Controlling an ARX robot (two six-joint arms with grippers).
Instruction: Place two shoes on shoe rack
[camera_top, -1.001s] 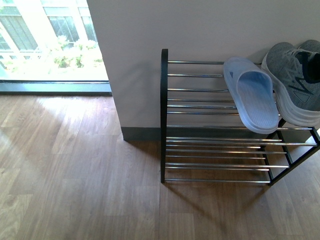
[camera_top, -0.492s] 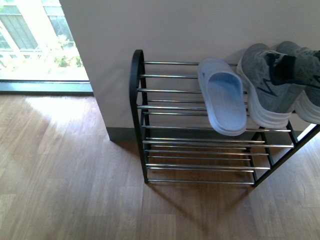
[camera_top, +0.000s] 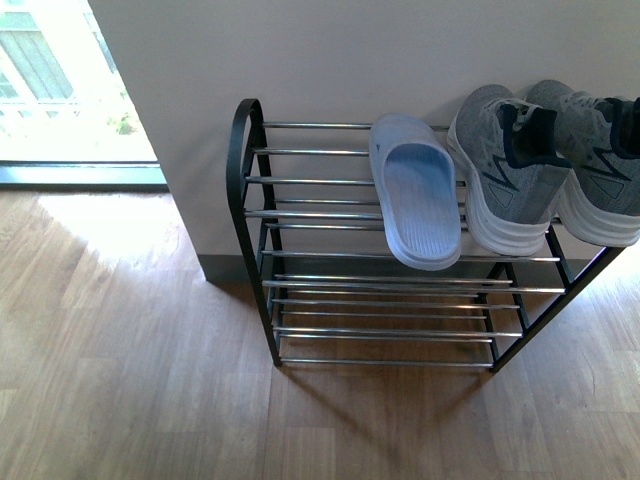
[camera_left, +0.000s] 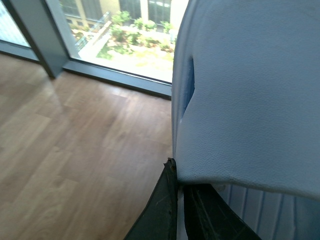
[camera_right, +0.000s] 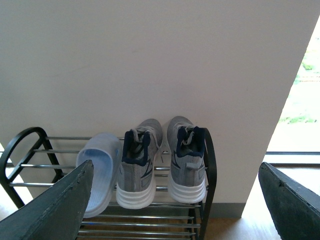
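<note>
- Wooden floor (camera_top: 130, 380), white wall behind: shoe rack (camera_top: 250, 200) carries both grey shoes (camera_right: 136, 170) (camera_right: 187, 162) side by side on top, beside a blue slipper (camera_top: 415, 195).
- Right hand (camera_right: 175, 210) spread wide, well back from the shoes.
- Left hand (camera_left: 181, 205): fingers close together beside something pale blue; grip unclear, can't tell.

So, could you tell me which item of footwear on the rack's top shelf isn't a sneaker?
The light blue slipper, left of the two grey sneakers.

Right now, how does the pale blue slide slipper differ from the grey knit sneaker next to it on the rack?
The pale blue slide slipper is smooth, open-backed and laceless; the grey knit sneaker is textured, closed, laced, with navy lining. The slipper sits low and flat; the sneaker stands taller on a thick white sole. Both rest on the black-framed rack's top tier.
</note>
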